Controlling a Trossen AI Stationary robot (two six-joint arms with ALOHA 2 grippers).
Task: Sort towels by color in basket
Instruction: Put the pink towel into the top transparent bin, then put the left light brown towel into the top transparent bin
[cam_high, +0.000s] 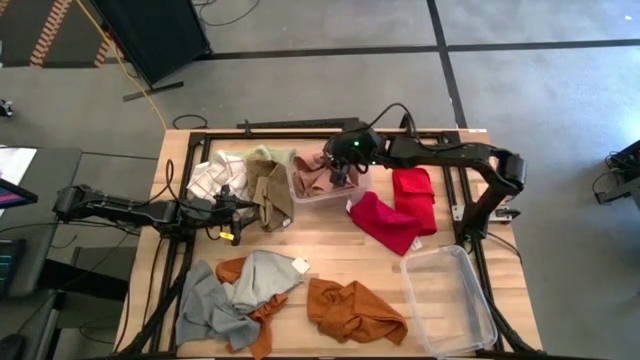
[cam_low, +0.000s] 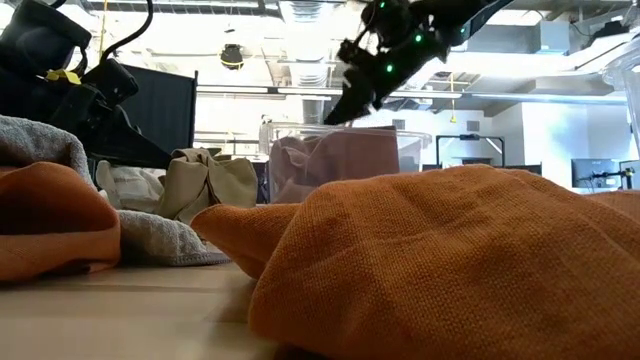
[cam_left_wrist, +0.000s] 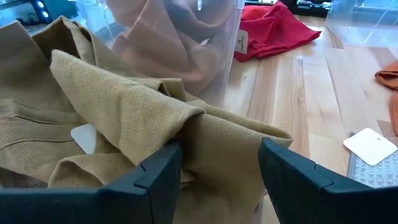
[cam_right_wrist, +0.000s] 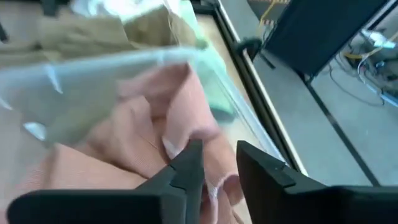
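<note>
Light wooden counter (cam_high: 330, 262) edged by a black metal frame (cam_high: 300, 131), set on grey floor (cam_high: 300, 70) crossed by dark lines. Black panel (cam_high: 152, 35) standing off the far left corner, yellow cable (cam_high: 130, 75) trailing beside it. Monitors (cam_low: 605, 172) on desks in the room beyond, under exposed ceiling ducts (cam_low: 305, 12). White tag (cam_left_wrist: 371, 146) lying flat on the wood.
</note>
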